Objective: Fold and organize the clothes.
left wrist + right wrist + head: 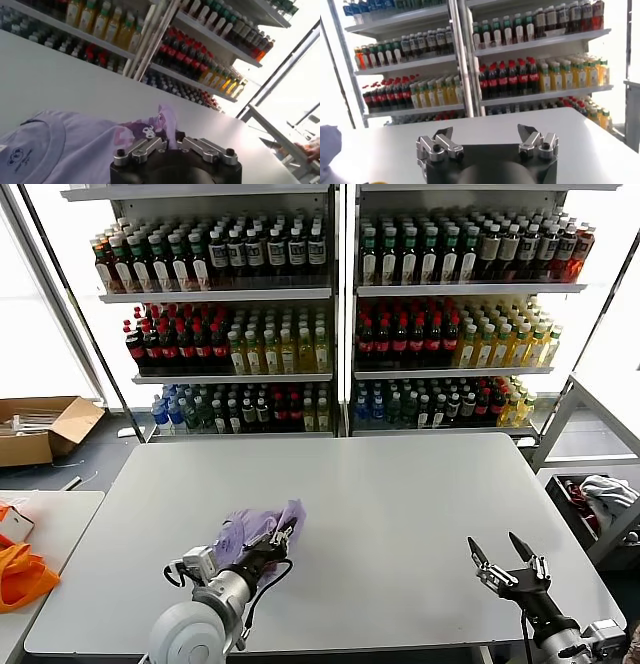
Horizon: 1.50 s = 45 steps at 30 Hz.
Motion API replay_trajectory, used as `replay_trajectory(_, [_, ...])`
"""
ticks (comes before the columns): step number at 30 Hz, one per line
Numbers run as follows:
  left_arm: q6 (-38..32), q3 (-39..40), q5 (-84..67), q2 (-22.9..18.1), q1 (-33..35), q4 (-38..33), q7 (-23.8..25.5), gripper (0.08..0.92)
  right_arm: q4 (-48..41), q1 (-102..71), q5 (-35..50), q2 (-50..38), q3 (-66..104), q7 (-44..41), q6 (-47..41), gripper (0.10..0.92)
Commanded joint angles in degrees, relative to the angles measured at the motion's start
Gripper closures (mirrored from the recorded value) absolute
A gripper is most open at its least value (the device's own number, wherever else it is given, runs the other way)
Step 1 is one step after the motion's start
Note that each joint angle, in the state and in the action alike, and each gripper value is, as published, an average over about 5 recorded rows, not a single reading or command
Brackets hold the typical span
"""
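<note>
Left hand [277, 541] sits over the near-left part of the bench [400, 494], its fingers pinched narrow on a raised fold of the lavender T-shirt [255, 529]. That shirt is bunched in a small heap under and just ahead of the hand, well in from the bench's left and near edges. In the left wrist view the neckband lies flat beside the hand [170, 145], with a small dark printed mark inside the collar and dark purple print near the pinched fold [167, 122] (neither is readable).

Off the left edge, a second pale tabletop carries orange fabric [22, 574], and a cardboard box [40, 429] stands on the floor farther back.

Bare bench runs wide from the shirt across the middle and back to the far edge, beyond which shelves of bottles [330, 314] stand; their labels cannot be read.

Right hand [508, 556] hovers at the near-right corner, well apart from the shirt, fingers spread wide with nothing between them; the right wrist view shows the same [485, 136]. Past the right edge a bin [600, 509] holds pale cloth.
</note>
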Motion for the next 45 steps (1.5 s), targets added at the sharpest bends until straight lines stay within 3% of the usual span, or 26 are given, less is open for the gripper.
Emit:
replay_trajectory(1, [-6.3, 7.9, -6.2, -9.0, -12.1, 7.3, -8.7, 0.839, 1.8, 4.3, 0.7, -1.5, -6.4, 2.9, -6.0, 0.203])
replay_trajectory(9, [-9.2, 3.3, -7.2, -9.8, -12.1, 6.2, -10.4, 0.637, 1.4, 9.6, 1.5, -2.5, -13.2, 5.4, -10.4, 0.203])
replay_trajectory(19, [-8.7, -9.3, -5.5, 1.4, -5.0, -1.3, -3.2, 0.342, -0.8, 20.9, 5.5, -0.2, -34.8, 15.7, -16.6, 0.203])
replay_trajectory(25, [-8.6, -16.6, -5.5, 3.9, -1.4, -3.7, -1.4, 0.197, -7.4, 25.1, 6.4, 2.5, -44.6, 21.0, -17.8, 0.203])
replay_trajectory(33, [-8.6, -16.4, -4.6, 1.1, 4.8, -6.1, -0.2, 0.177, -11.1, 24.9, 7.5, 6.0, -46.8, 26.3, -16.1, 0.203])
replay_trajectory(45, [-8.2, -14.8, -3.2, -1.2, 6.3, -7.0, 0.0, 0.177, -11.8, 25.3, 8.8, 9.2, -45.0, 33.4, -15.0, 0.21])
